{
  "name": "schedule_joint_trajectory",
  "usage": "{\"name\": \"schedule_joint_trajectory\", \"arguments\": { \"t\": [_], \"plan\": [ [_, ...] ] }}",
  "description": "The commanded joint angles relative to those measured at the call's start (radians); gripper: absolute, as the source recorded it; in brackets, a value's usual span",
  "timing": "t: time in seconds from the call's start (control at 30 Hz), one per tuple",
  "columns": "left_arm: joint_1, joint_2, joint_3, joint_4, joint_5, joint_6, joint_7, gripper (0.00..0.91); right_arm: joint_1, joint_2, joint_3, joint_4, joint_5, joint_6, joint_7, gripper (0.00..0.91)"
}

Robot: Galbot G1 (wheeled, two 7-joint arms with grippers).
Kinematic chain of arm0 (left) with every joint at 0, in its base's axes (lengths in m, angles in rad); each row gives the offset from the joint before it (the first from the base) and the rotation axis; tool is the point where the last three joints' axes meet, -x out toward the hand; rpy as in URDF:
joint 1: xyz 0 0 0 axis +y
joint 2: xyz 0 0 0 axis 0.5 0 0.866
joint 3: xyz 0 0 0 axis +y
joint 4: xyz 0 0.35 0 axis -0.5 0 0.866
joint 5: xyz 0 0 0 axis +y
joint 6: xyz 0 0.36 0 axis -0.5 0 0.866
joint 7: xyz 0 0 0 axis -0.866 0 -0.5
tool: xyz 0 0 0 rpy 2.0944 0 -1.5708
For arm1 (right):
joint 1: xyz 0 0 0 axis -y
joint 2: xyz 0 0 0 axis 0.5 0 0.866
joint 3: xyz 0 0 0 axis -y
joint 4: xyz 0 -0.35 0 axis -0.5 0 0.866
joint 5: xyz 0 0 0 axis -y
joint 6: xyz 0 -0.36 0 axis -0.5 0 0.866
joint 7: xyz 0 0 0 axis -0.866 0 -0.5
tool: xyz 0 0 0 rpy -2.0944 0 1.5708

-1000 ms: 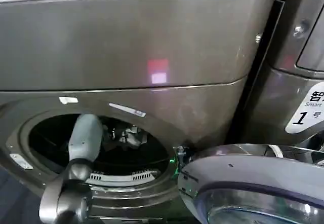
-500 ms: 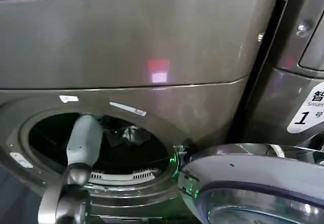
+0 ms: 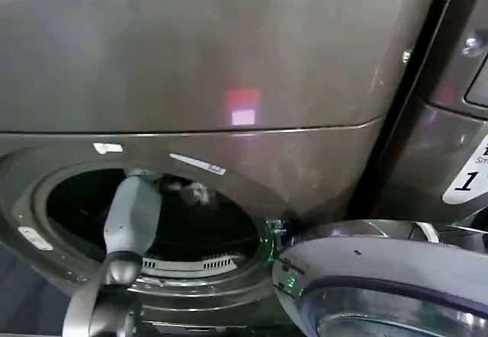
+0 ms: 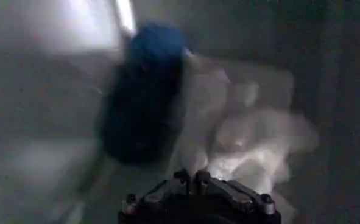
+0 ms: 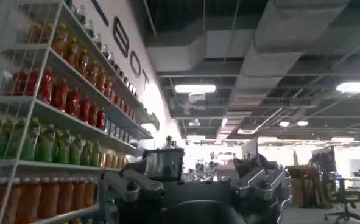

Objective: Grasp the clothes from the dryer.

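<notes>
Dryer [image 3: 229, 70] drum, white [image 4: 253, 140] and blue clothes [image 4: 143, 91] inside

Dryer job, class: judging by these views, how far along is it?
Done: the dryer door stands open and the left arm reaches into the drum. In hand: the left gripper faces a blue garment and white clothes, with its fingers shut. Left: moving inside the drum. The right gripper idles, aimed at shelves of bottles.

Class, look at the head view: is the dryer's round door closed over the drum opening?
No: the dryer has its glass door swung open to the right, and the left arm reaches into the dark drum through the open porthole.
</notes>
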Motion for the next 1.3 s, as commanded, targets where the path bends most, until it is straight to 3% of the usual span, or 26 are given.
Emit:
{"name": "schedule_joint_trajectory", "arguments": {
  "t": [0.03, 0.3, 0.5, 1.3],
  "plan": [
    [0.028, -0.055, 0.005, -0.137, -0.375, 0.134, -0.513, 0.0, 0.0, -0.002, -0.001, 0.008, 0.022, 0.05, 0.011, 0.907],
    [0.015, -0.121, -0.031, -0.103, -0.559, 0.091, -0.69, 0.0, -0.005, -0.011, 0.014, -0.002, 0.018, 0.047, 0.009, 0.907],
    [0.014, -0.118, -0.024, -0.055, -0.64, 0.073, -0.712, 0.0, -0.019, -0.013, 0.023, -0.003, 0.02, 0.046, 0.003, 0.907],
    [0.052, -0.097, -0.023, -0.023, -0.647, 0.023, -0.659, 0.0, -0.017, -0.006, 0.038, -0.002, 0.011, 0.022, 0.03, 0.907]
  ]
}}
